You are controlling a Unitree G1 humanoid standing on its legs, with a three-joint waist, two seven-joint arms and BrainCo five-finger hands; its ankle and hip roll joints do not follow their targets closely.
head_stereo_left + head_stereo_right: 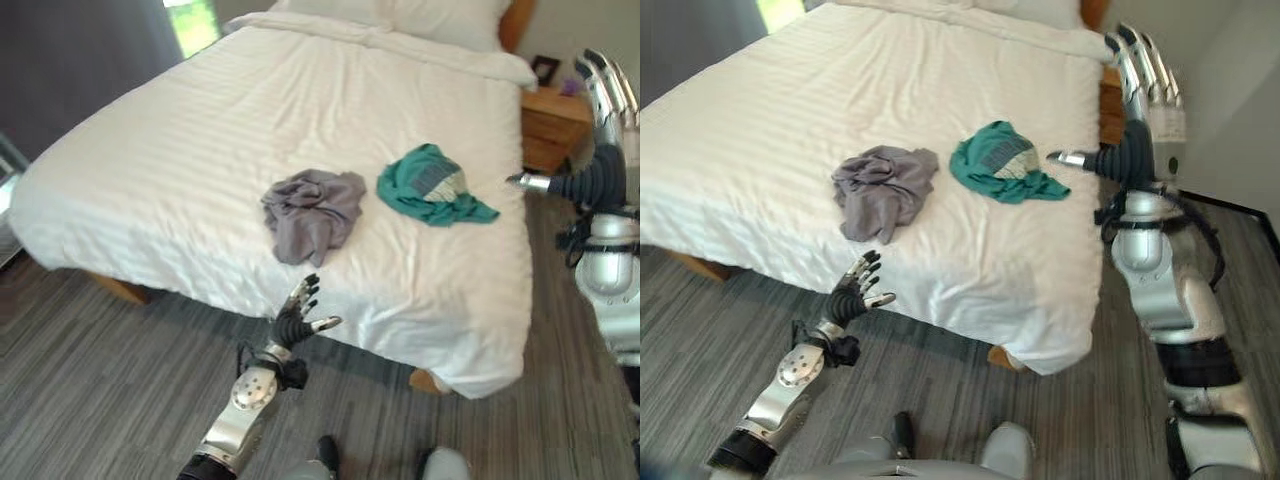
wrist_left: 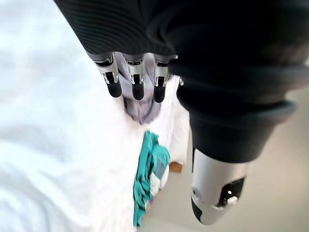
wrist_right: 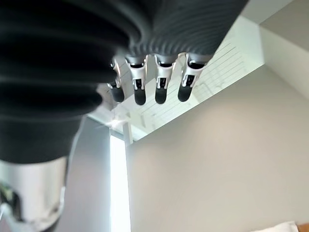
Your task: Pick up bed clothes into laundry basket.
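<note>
Two pieces of clothing were seen on the white bed (image 1: 180, 150), side by side near its near edge: a grey garment (image 1: 312, 212) on the left and a teal garment (image 1: 432, 186) on the right. The left hand (image 1: 298, 318) was held open and empty just before the bed's edge, with the grey garment straight ahead. The right hand (image 1: 1148, 82) was raised high at the right, fingers straight, empty. The grey garment was judged nearest the left hand.

Straight fingers (image 2: 137, 82) short of grey garment (image 2: 141, 104)
</note>
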